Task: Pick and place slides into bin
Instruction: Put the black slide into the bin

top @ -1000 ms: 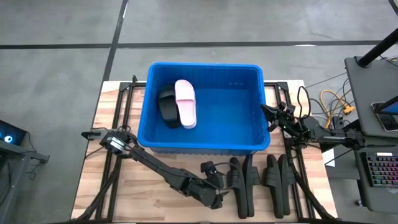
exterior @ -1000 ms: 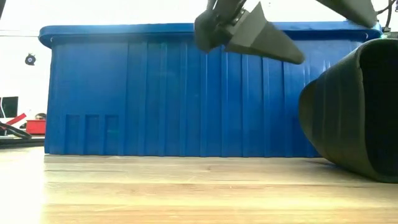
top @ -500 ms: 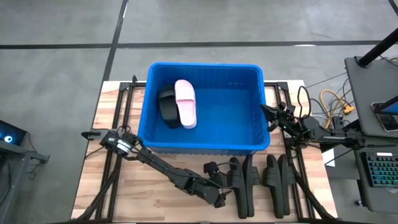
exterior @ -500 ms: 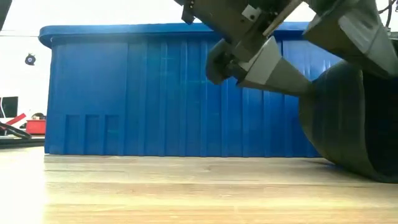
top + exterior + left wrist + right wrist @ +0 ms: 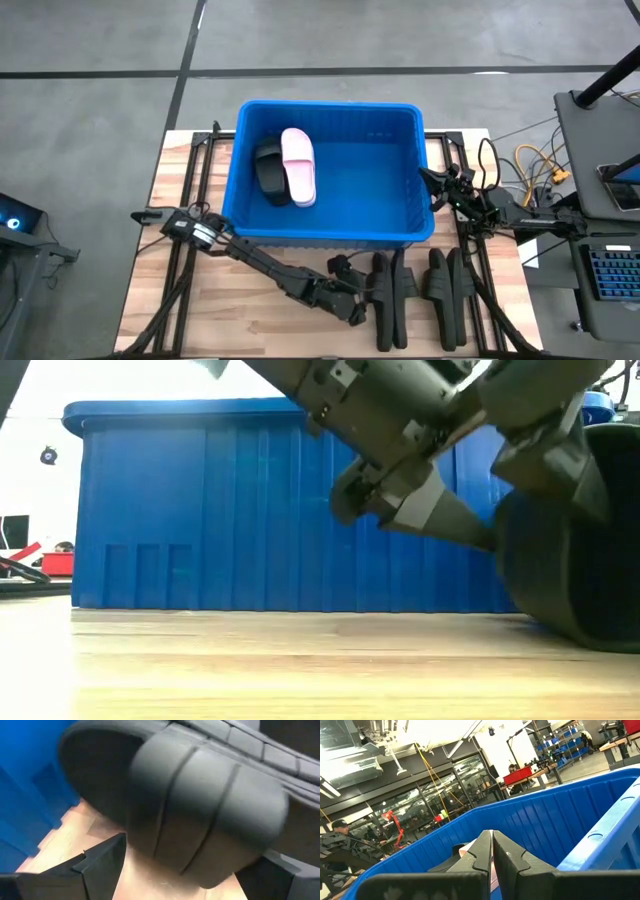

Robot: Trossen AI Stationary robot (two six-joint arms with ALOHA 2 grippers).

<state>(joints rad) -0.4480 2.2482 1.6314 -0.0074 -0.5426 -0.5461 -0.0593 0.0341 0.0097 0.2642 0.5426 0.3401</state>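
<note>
Over on the left, the left arm reaches low across the wooden surface (image 5: 200, 300) in front of the bin (image 5: 330, 235); its left claw (image 5: 352, 303) is spread wide and set at the left side of the leftmost black slide (image 5: 384, 295), one finger (image 5: 102, 862) to either side of the strap — released, nothing gripped yet, though it looks lined up to close on that sandal. That slide stands on edge in a row with the other black slides (image 5: 445, 290), all packed close against the bin's front wall, probably so each can be pinched by its rim. Inside the bin, at the left end, lie a black slide (image 5: 269, 172) and a pink slide (image 5: 298, 165), touching side by side; further right, the right claw (image 5: 430, 182) waits at the bin's right rim, clenched on nothing.
</note>
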